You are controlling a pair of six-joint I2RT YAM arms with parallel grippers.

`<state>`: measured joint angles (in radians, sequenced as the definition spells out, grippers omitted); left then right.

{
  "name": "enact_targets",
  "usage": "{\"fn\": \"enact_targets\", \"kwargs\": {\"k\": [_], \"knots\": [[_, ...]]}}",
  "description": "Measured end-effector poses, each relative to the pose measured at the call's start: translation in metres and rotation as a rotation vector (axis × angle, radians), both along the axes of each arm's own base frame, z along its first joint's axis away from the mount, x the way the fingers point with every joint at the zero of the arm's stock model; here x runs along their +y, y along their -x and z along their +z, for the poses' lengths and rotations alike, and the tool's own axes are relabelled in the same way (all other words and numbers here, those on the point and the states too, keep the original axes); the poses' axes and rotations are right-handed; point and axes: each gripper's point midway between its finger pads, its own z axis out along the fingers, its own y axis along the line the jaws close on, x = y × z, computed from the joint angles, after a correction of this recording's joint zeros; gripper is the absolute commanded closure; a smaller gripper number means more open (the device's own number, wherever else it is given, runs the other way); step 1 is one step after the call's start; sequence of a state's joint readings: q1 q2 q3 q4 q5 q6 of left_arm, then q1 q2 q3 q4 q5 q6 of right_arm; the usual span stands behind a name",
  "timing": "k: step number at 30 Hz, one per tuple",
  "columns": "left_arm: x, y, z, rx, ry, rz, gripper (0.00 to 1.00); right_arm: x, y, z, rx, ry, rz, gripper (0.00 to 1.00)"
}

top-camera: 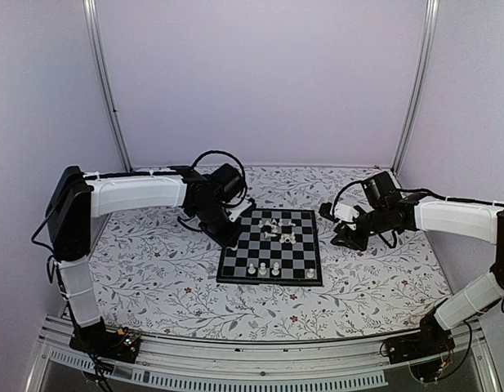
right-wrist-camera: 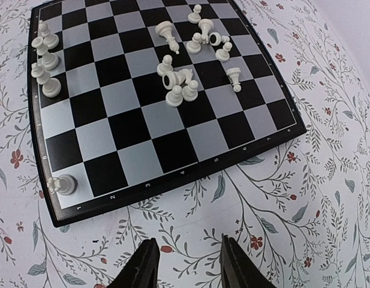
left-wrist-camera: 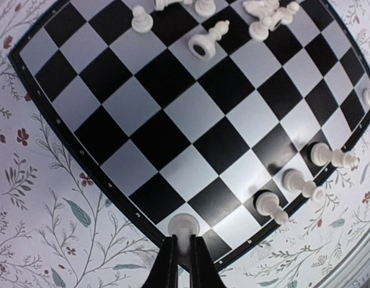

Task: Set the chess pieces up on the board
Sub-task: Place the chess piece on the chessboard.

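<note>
The board point(top-camera: 294, 253) lies mid-table. My left gripper point(top-camera: 235, 237) is at the board's left edge. In the left wrist view it point(left-wrist-camera: 183, 264) is shut on a white chess piece point(left-wrist-camera: 185, 229), whose round base is over a pale square by the board's point(left-wrist-camera: 190, 114) near corner. Three pieces point(left-wrist-camera: 295, 180) stand in a row along one edge. Several pieces lie in a heap point(left-wrist-camera: 265, 18); the heap also shows in the top view point(top-camera: 278, 227). My right gripper point(top-camera: 345, 237) is open and empty over the table point(right-wrist-camera: 187, 264), beside the board point(right-wrist-camera: 131, 129).
A lone piece point(right-wrist-camera: 65, 184) stands on a corner square nearest the right gripper. The floral table point(top-camera: 153, 269) surrounds the board. Frame posts point(top-camera: 109, 90) and white walls close the back and sides.
</note>
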<state>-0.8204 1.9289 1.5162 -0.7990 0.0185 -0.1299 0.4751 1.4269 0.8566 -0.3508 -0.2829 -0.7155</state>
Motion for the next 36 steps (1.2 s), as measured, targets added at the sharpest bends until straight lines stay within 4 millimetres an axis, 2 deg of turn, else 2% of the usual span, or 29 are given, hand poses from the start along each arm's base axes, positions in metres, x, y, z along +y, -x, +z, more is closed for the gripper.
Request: {"fn": "enact_targets", "kwargs": {"k": [5, 11, 16, 36], "knots": [[0.005, 0.03, -0.012, 0.068, 0.004, -0.043, 1.0, 0.002, 0.002, -0.003, 0.005, 0.006, 0.007, 0.63], [-0.011, 0.051, -0.016, 0.102, 0.044, -0.094, 1.0, 0.002, 0.002, -0.003, 0.005, 0.01, 0.006, 0.63], [-0.02, 0.057, -0.014, 0.106, 0.069, -0.11, 1.0, 0.002, 0.001, -0.004, 0.004, 0.013, 0.004, 0.63], [-0.018, 0.058, -0.033, 0.117, 0.017, -0.101, 1.0, 0.002, 0.001, -0.004, 0.004, 0.013, 0.004, 0.63]]}}
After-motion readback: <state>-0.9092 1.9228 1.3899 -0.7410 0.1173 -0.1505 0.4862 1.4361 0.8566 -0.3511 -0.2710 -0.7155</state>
